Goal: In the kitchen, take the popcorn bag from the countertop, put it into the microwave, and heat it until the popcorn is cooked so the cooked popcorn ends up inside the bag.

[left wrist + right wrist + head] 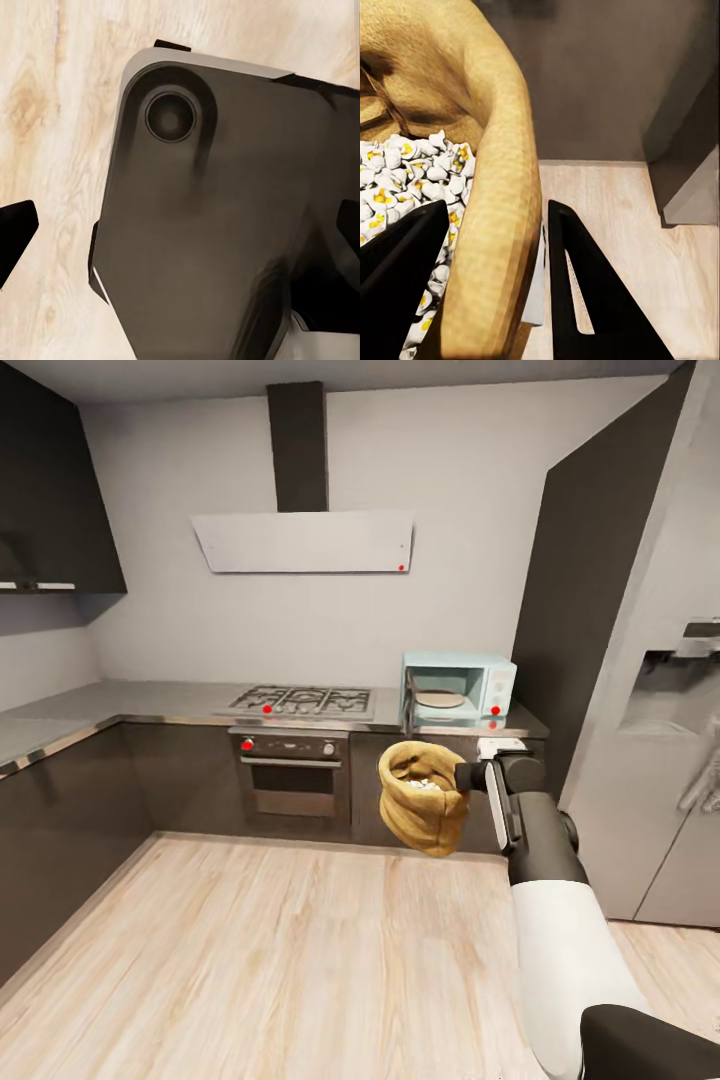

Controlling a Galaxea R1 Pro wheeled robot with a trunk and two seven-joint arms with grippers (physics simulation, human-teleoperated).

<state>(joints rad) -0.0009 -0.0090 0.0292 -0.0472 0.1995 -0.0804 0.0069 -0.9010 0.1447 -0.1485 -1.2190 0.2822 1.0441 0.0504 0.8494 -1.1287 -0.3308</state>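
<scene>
The right gripper (462, 778) pinched the bag's (425, 797) rim, carrying it. The open microwave (458, 692) stood at one o'clock; next came approach and insertion. Left jaws: cannot tell.

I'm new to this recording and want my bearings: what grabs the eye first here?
The popcorn bag, pinched at its rim by the right gripper, hangs in mid-air above the wood floor, in front of the dark cabinets. White-and-yellow popcorn shows inside it. Behind it, the microwave stands on the countertop with its door open.
</scene>
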